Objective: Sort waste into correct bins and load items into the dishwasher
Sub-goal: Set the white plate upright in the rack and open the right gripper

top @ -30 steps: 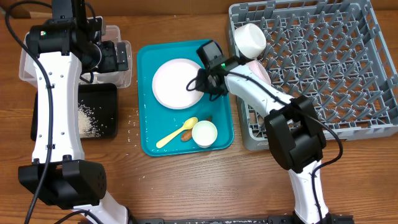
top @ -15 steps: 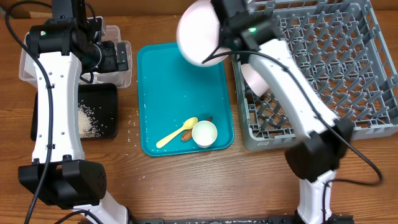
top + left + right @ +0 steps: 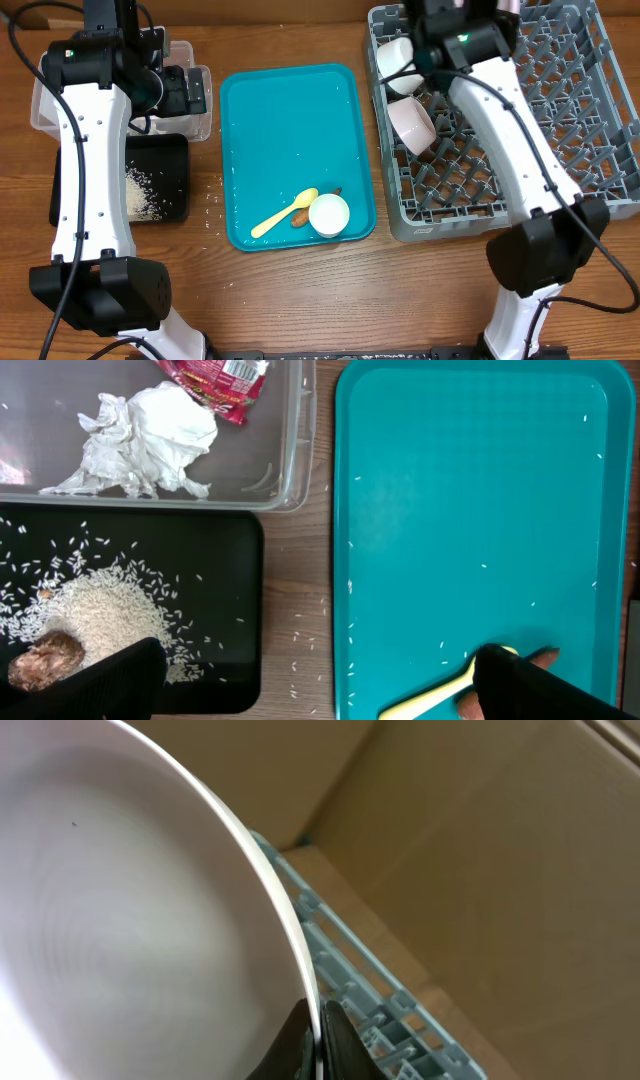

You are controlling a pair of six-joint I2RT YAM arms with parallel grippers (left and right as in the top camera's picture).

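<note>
My right gripper (image 3: 318, 1042) is shut on the rim of the round white-pinkish plate (image 3: 120, 920) and holds it tilted on edge over the back left of the grey dish rack (image 3: 520, 110); its lattice shows in the right wrist view (image 3: 375, 995). In the overhead view that gripper (image 3: 455, 18) hides the plate. A white cup (image 3: 395, 52) and a white bowl (image 3: 412, 122) lie in the rack. My left gripper (image 3: 312, 682) is open and empty, above the clear tub (image 3: 195, 118) and the black tray (image 3: 165, 160).
The teal tray (image 3: 290, 130) holds a small white bowl (image 3: 329, 213), a pale yellow spoon (image 3: 280, 215) and a brown lump (image 3: 300, 216). Crumpled paper (image 3: 150, 435) and a red wrapper (image 3: 215, 375) lie in the tub. Rice (image 3: 100, 615) and a brown lump (image 3: 45, 658) lie in the black tray.
My right gripper lifted the plate off the teal tray and carried it up and right over the rack. The left arm has not moved.
</note>
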